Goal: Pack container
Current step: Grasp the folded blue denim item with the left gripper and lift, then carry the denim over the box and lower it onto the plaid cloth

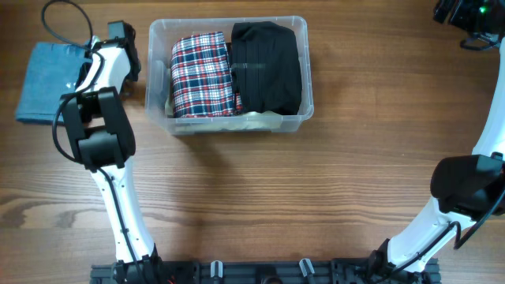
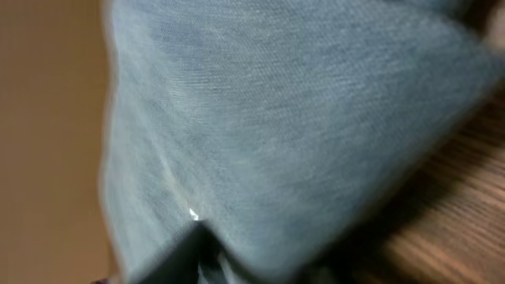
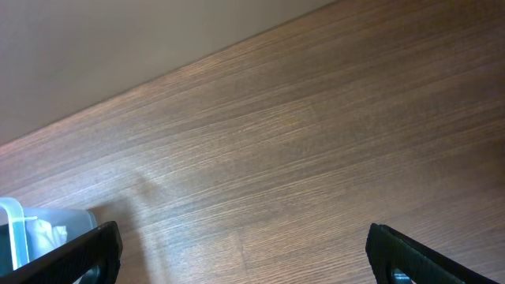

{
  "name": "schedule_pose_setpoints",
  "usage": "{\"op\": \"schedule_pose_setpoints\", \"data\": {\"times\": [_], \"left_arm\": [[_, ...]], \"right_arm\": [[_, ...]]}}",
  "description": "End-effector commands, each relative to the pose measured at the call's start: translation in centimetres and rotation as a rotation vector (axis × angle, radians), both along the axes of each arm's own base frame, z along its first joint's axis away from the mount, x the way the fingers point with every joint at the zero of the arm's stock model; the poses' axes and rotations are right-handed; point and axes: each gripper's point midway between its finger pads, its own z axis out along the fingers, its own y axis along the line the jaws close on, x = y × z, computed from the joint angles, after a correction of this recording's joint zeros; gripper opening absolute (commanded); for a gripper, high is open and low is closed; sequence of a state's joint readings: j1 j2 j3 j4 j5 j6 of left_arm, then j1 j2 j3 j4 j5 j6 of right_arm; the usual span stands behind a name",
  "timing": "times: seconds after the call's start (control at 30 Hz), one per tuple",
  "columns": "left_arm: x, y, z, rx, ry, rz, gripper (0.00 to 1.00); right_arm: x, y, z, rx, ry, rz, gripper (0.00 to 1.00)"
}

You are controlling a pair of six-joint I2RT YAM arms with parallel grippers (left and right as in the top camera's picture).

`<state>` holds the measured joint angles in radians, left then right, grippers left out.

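Wood-grain worktop from edge to edge in the overhead view, with a plain beige wall behind it in the right wrist view. Toward the back and left of centre, the container, clear-walled and upright, well apart from the right arm. Inside, side by side and touching: a folded red, white and navy plaid cloth on the left, a folded black garment on the right. Under both, along the near wall, something pale, mostly covered and hard to identify. Left of the container, flat on the worktop, a folded blue-grey cloth, its right edge hidden under the left arm. Left gripper over that edge, masked from above by the arm's own body; in the left wrist view only blurred blue-grey fabric filling the frame and a dark sliver of finger at the bottom, the gripper partly open and closing, not yet clamped on the cloth. Right gripper at the far right corner, partly cut off by the frame; from its wrist camera, fingers spread wide apart, worktop below. Only one corner of the container visible there, at the lower left, clipped by the frame.
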<state>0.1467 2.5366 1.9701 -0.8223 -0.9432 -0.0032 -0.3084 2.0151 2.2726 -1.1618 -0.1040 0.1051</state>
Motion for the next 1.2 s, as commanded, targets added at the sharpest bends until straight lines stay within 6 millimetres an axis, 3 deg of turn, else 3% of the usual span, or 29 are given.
{"op": "schedule_pose_setpoints", "data": {"times": [0.0, 0.23, 0.33, 0.47, 0.5, 0.53, 0.6, 0.73, 0.9, 0.93, 1.07, 1.17], "left_arm": [[-1.6, 0.3, -3.8, -0.051, 0.048, 0.035, 0.04], [-2.6, -0.7, -2.7, -0.12, -0.002, 0.102, 0.04], [-2.0, -1.2, 1.4, -0.157, -0.099, 0.116, 0.04], [-1.3, -3.0, 9.8, -0.288, -0.28, 0.078, 0.04], [-1.4, -3.5, 11.4, -0.317, -0.311, 0.067, 0.04], [-1.8, -4.6, 14.3, -0.382, -0.369, 0.043, 0.04], [-2.4, -6.3, 17.6, -0.474, -0.434, 0.006, 0.04], [-3.5, -10.5, 22.7, -0.691, -0.55, -0.095, 0.04], [-4.5, -14.5, 27.7, -0.884, -0.662, -0.22, 0.04], [-5.0, -16.2, 29.2, -0.969, -0.691, -0.271, 0.04], [-7.1, -17.5, 33.6, -1.018, -0.803, -0.302, 0.04], [-8.3, -21.0, 36.0, -1.197, -0.833, -0.388, 0.04]], "right_arm": [[0.2, 0.0, -0.5, 0.004, 0.01, -0.007, 1.0], [0.2, 0.0, -0.5, 0.004, 0.01, -0.007, 1.0], [0.2, 0.0, -0.5, 0.005, 0.01, -0.008, 1.0], [0.2, 0.0, -0.5, 0.004, 0.01, -0.007, 1.0], [0.2, 0.0, -0.5, 0.004, 0.01, -0.007, 1.0], [0.2, 0.0, -0.5, 0.004, 0.01, -0.008, 1.0], [0.2, 0.0, -0.5, 0.004, 0.01, -0.007, 1.0], [0.2, 0.0, -0.5, 0.005, 0.01, -0.008, 1.0], [0.2, 0.0, -0.5, 0.004, 0.01, -0.008, 1.0], [0.2, 0.0, -0.5, 0.004, 0.01, -0.008, 1.0], [0.2, 0.0, -0.5, 0.004, 0.01, -0.007, 1.0], [0.2, 0.0, -0.5, 0.004, 0.01, -0.008, 1.0]]}}
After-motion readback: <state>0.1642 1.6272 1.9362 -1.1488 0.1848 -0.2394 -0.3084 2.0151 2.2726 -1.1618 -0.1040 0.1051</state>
